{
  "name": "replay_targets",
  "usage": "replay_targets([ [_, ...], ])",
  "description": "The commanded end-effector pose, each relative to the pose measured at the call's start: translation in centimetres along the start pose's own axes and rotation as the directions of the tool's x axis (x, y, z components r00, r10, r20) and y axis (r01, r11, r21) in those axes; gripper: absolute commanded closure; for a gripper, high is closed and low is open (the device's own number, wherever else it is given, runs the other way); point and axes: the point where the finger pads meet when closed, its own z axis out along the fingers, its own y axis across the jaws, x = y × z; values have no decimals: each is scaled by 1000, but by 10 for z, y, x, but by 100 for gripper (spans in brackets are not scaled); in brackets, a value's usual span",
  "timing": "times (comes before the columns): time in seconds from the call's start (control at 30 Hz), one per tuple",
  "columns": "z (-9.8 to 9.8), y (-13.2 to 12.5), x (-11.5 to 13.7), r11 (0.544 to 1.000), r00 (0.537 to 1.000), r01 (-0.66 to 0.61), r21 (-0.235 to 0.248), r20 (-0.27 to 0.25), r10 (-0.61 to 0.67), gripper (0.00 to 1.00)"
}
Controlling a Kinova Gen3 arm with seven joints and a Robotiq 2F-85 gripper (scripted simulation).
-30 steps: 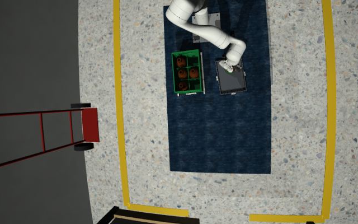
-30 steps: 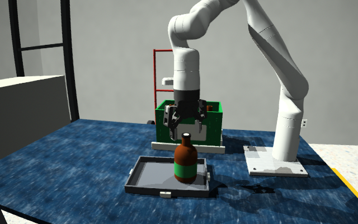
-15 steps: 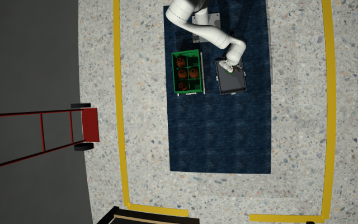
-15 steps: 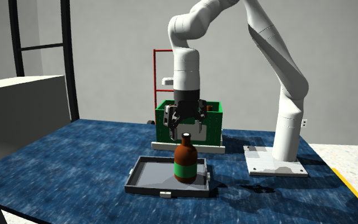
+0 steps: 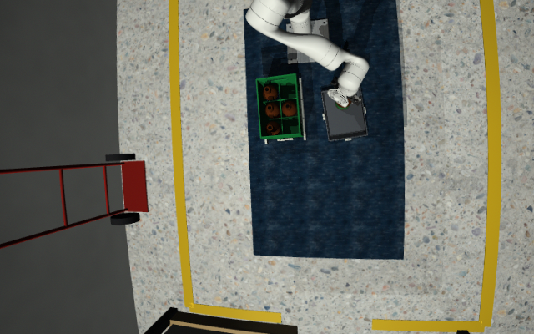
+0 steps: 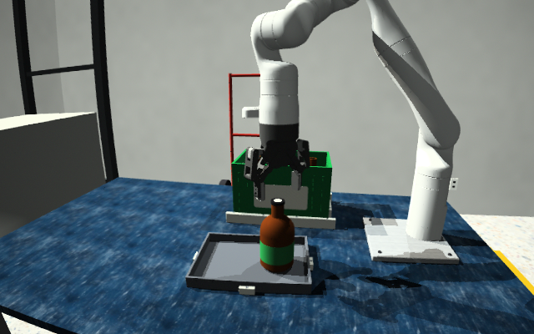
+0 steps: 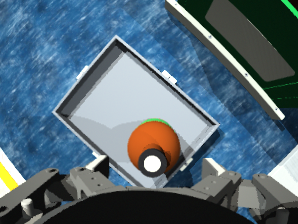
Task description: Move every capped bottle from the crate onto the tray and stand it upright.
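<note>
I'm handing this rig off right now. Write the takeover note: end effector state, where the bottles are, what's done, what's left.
End effector: open, empty, hanging above the capped bottle.
Capped bottle: upright in the tray, near the edge nearest the robot base. One placed.
Crate: four bottles inside, two cells vacant.
Left: caps cannot be made out from the top view, so check each before lifting; move capped ones to the tray, leave open ones.

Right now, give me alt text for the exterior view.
A capped brown bottle with a green label stands upright on a grey tray, the open gripper hovering just above its cap. Behind stands a green crate on a blue table.
</note>
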Motion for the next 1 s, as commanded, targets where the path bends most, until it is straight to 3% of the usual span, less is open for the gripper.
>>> replay_targets([
  [0.0,-15,-1,1,1000,1000,-3,6,-3,3,0],
  [0.17,-32,-1,1,1000,1000,-2,6,-4,2,0],
  [0.27,-26,-1,0,1000,1000,1,2,-5,-1,0],
  [0.73,-42,-1,1,1000,1000,-2,6,-4,2,0],
  [0.97,-40,-1,2,1000,1000,-2,5,-8,3,0],
])
